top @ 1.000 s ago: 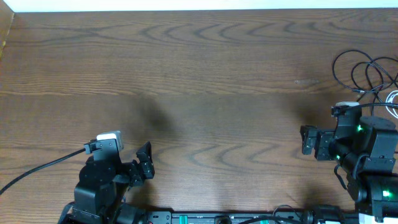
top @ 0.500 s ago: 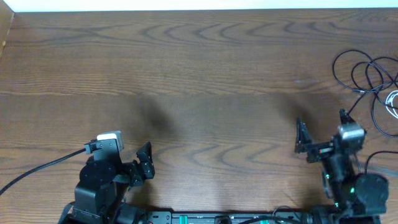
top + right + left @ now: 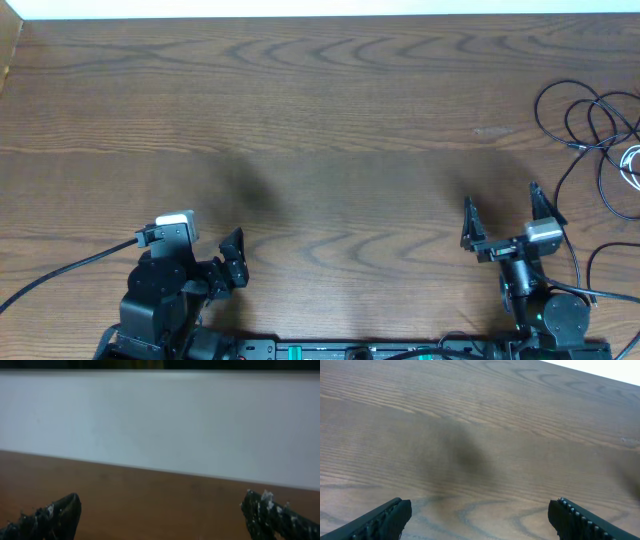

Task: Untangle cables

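Here, cables (image 3: 595,130) looped far right — both jaws wide, empty

1. A dark brown wooden table (image 3: 320,150) with wavy grain fills the overhead view.
2. The cables (image 3: 590,125) lie on it at the far right edge: thin black cords in loose overlapping loops, with a bit of white cord (image 3: 631,160) beside them.
3. A pale strip borders the table's far edge.
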You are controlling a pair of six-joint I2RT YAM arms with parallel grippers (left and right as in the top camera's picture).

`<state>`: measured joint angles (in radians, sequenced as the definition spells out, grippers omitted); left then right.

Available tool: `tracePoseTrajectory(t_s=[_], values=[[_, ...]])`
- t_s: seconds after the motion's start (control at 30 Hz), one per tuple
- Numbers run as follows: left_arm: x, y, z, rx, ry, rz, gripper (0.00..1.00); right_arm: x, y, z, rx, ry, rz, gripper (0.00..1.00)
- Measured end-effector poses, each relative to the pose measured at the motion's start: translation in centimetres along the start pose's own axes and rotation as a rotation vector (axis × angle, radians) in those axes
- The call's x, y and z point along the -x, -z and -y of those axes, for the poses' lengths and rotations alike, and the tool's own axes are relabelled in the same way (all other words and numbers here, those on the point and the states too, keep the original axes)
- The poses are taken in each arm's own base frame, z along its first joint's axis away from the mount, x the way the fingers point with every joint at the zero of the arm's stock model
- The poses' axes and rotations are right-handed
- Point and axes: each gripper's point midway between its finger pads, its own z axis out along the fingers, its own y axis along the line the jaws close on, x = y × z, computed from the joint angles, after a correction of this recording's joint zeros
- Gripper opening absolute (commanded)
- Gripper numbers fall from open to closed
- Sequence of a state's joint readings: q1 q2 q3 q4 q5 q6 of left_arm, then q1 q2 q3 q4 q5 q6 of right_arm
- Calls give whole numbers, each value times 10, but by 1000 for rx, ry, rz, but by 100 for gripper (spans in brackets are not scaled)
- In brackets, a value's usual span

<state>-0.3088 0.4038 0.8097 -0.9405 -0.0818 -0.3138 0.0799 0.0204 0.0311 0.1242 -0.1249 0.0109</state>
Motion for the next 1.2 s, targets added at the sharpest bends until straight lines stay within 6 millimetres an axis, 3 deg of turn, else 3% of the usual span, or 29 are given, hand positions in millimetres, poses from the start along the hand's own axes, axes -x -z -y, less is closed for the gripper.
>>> tracePoseTrajectory(t_s=[0.17,0.23,1.03,1.2], values=[[0,0,0,0,0,0,93,-47,4,3,-16,-8,-168,99],[0,0,0,0,0,0,93,-56,5,3,-21,-11,-205,99],[-1,0,0,1,-1,-4,93,-56,5,4,-23,-7,-202,99],[-1,-7,-16,65,46,12,93,-56,5,4,-23,-7,-202,99]])
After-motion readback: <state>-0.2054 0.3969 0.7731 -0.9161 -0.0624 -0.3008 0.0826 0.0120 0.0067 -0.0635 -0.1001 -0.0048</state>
